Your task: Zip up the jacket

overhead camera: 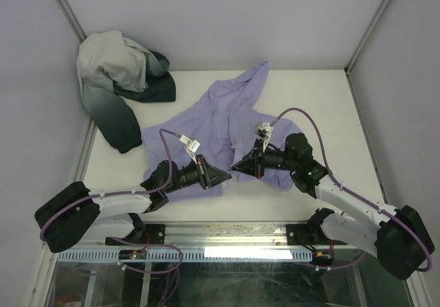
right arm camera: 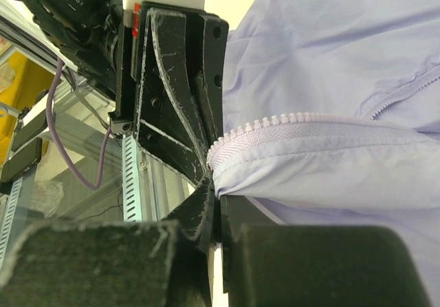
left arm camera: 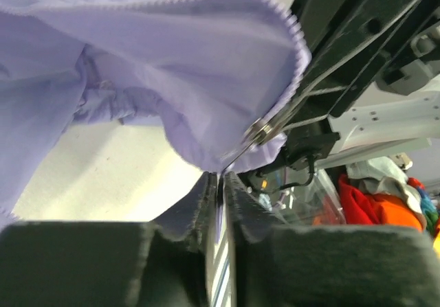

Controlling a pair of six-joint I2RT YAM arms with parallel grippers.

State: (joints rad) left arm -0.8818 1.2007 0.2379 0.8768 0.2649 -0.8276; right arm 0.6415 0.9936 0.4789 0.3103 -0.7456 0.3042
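Here, the lavender jacket (overhead camera: 220,115) lies spread on the white table (overhead camera: 323,108), hood far, hem near, and both claws meet at the near end of its front opening. Left gripper (overhead camera: 224,176): slightly open on a thin strip of the jacket's front edge. Right gripper (overhead camera: 238,167): pinched shut on the opposite edge, right at the end of the zipper teeth (right arm camera: 275,121). You likely hold the two bottom ends this close so they can be mated before any pull toward the hood. The overhead view gives you the layout and the white-and-green garment (overhead camera: 120,80) bunched far left, but hides the seam under the fingers. The left wrist view alone shows a small metal zipper part (left arm camera: 256,130) between the claws; slider or pin, can't tell. Both wrist views show the teeth raised along a folded edge
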